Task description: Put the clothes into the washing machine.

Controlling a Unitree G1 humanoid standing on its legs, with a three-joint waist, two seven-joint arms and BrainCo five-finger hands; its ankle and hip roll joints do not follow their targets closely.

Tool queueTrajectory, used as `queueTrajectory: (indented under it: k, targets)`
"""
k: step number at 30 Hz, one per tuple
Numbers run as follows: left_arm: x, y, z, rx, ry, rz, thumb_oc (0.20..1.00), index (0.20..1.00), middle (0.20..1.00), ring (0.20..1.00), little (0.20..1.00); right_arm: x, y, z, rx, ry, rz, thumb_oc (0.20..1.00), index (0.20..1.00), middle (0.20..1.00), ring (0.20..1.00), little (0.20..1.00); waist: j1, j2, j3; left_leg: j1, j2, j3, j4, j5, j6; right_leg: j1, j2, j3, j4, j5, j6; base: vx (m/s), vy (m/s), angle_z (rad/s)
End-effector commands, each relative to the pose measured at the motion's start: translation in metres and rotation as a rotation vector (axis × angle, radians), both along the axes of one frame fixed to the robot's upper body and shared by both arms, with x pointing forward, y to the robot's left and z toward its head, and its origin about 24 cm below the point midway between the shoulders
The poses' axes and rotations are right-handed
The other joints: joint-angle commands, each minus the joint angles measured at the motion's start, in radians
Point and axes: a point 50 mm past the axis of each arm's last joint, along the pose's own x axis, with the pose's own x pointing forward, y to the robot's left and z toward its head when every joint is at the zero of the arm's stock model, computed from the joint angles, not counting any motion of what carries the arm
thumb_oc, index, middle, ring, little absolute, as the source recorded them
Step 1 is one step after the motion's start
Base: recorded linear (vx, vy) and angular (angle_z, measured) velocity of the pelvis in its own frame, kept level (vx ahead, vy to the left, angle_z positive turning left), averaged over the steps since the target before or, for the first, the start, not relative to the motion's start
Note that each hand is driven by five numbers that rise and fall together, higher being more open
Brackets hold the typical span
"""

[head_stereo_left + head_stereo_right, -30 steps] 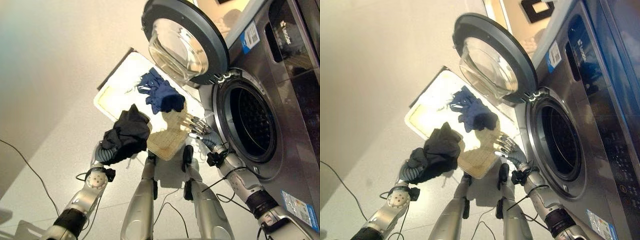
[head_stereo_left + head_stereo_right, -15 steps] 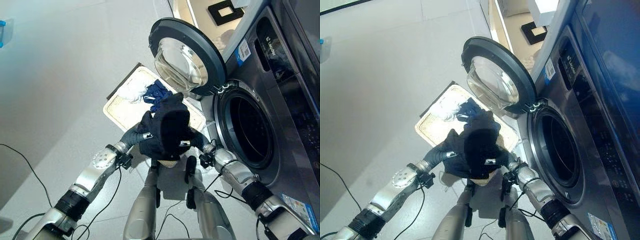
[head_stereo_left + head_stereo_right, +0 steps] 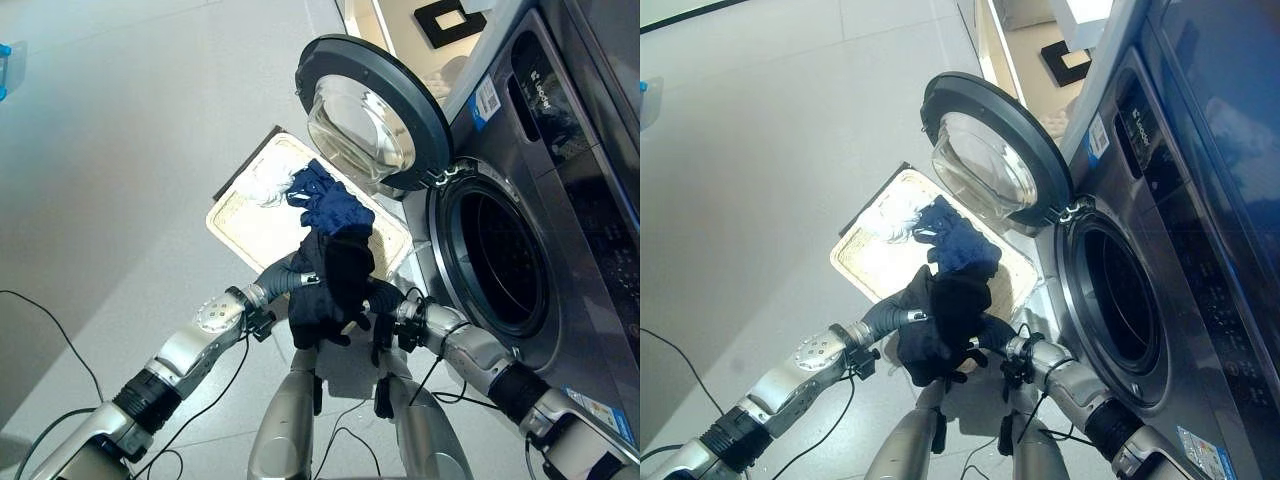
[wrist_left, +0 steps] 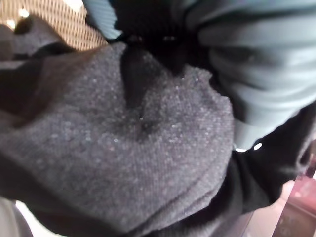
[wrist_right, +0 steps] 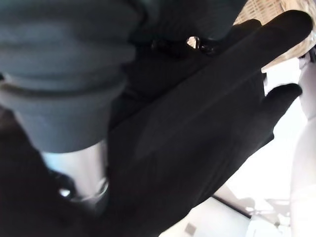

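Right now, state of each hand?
Left hand: buried in the black garment, closed on it.
Right hand: also under the black garment, fingers hidden, cannot tell.

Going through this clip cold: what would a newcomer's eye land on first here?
Most likely the black garment, bunched in mid-air between the left hand and the right hand, in front of the washing machine. Next, the round door swung wide open, with the dark drum opening beside it. Behind the garment, a pale tray on the floor holds a blue cloth.
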Motion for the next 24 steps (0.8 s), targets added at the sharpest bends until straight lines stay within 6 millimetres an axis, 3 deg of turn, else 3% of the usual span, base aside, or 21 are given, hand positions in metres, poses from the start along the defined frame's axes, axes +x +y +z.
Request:
queueTrajectory:
  k: [1,4,5,6,7,13,15,18,21,24]
  targets:
    - [-0.003,-0.019,0.018,-0.104,-0.042,-0.076,0.200,0.200,0.200,0.200,0.200,-0.013,0.039,0.026,0.290,-0.002,0.104,0.200,0.200,0.200,0.200,0.200,-0.030,-0.042,-0.040,0.036,-0.085,0.050,0.010,-0.062,0.037,0.037,-0.031,0.014,-0.030,0.013,0.080,-0.02,0.002,-0.08]
    - [0.001,-0.013,0.009,-0.053,-0.021,0.031,0.200,0.200,0.200,0.200,0.200,-0.012,0.039,0.023,0.433,0.074,0.040,0.200,0.200,0.200,0.200,0.200,-0.033,-0.041,-0.036,0.030,-0.084,0.053,0.011,-0.060,0.037,0.030,-0.031,0.014,-0.029,0.016,0.080,-0.02,-0.005,-0.06]
    - [0.004,-0.008,0.003,-0.011,-0.012,0.095,0.325,0.325,0.325,0.325,0.325,-0.012,0.039,0.021,0.487,0.110,0.014,0.200,0.200,0.200,0.200,0.200,-0.035,-0.041,-0.034,0.027,-0.084,0.053,0.010,-0.058,0.036,0.026,-0.031,0.014,-0.029,0.018,0.081,-0.02,-0.014,-0.06]
    - [0.004,-0.007,0.002,-0.003,-0.010,0.113,0.489,0.489,0.489,0.489,0.489,-0.012,0.039,0.021,0.501,0.117,0.002,0.200,0.200,0.200,0.200,0.200,-0.035,-0.040,-0.033,0.026,-0.084,0.053,0.010,-0.057,0.036,0.025,-0.031,0.013,-0.029,0.019,0.081,-0.03,-0.020,-0.07]
    - [0.007,0.000,-0.005,0.056,-0.013,0.202,1.000,1.000,1.000,1.000,1.000,-0.012,0.038,0.018,0.545,0.146,-0.028,0.200,0.200,0.200,0.200,0.200,-0.035,-0.039,-0.029,0.022,-0.085,0.053,0.010,-0.055,0.037,0.019,-0.032,0.012,-0.028,0.021,0.082,-0.02,-0.013,-0.04]
    - [0.016,0.035,-0.019,0.329,-0.138,0.528,1.000,1.000,1.000,1.000,1.000,-0.008,0.029,0.002,0.631,0.284,-0.155,0.200,0.200,0.200,0.200,0.200,-0.034,-0.035,-0.015,0.005,-0.089,0.049,0.005,-0.046,0.037,0.002,-0.035,0.003,-0.034,0.030,0.085,0.00,-0.014,-0.02]
    - [0.018,0.055,-0.019,0.453,-0.245,0.727,1.000,1.000,1.000,1.000,1.000,-0.006,0.022,-0.014,0.665,0.400,-0.241,0.200,0.200,0.200,0.200,0.200,-0.029,-0.033,-0.015,-0.003,-0.088,0.048,0.000,-0.044,0.035,-0.005,-0.037,-0.004,-0.042,0.035,0.087,0.02,-0.048,-0.01]
    - [0.020,0.068,-0.021,0.468,-0.270,0.889,1.000,1.000,1.000,1.000,1.000,-0.001,0.013,-0.028,0.702,0.505,-0.329,0.200,0.200,0.200,0.200,0.200,-0.023,-0.032,-0.015,-0.012,-0.087,0.049,0.000,-0.045,0.033,-0.014,-0.039,-0.009,-0.043,0.038,0.088,0.02,-0.045,0.01]
    - [0.017,0.083,-0.033,0.484,-0.276,1.080,1.000,1.000,1.000,1.000,1.000,0.006,0.003,-0.040,0.889,0.656,-0.483,0.200,0.200,0.200,0.200,0.200,-0.020,-0.027,-0.015,-0.021,-0.085,0.051,0.000,-0.044,0.030,-0.025,-0.040,-0.013,-0.040,0.039,0.089,0.04,-0.039,0.00]
    - [0.013,0.091,-0.041,0.494,-0.250,1.192,1.000,1.000,1.000,1.000,1.000,0.014,-0.001,-0.039,0.950,0.644,-0.564,0.200,0.200,0.200,0.200,0.200,-0.023,-0.022,-0.015,-0.031,-0.083,0.057,0.000,-0.043,0.027,-0.042,-0.040,-0.009,-0.032,0.040,0.087,0.02,-0.009,0.00]
